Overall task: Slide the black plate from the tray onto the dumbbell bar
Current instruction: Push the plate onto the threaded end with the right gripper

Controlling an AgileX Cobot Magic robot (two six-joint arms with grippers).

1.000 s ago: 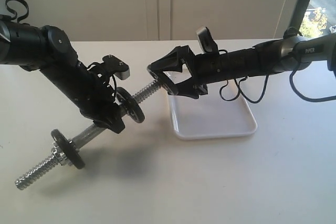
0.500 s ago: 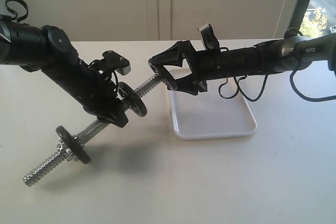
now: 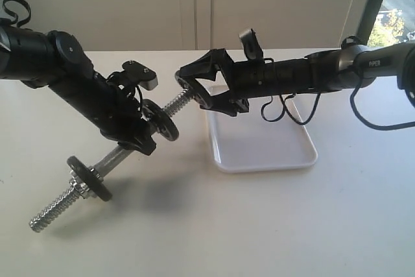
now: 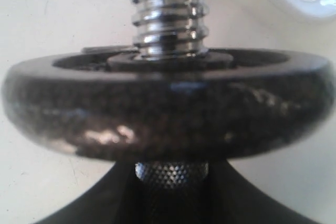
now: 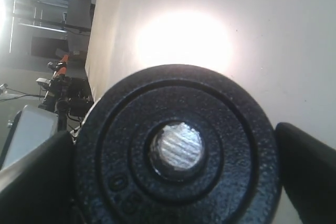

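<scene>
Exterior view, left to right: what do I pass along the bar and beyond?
dumbbell bar tip → nutted black disc → left gripper → second black disc → black plate in right gripper → tray

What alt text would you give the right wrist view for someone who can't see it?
A round black plate fills the view, clamped between two black fingers, with the silvery end of the dumbbell bar showing in its central hole. Behind it is a pale surface with a bright glare.
</scene>
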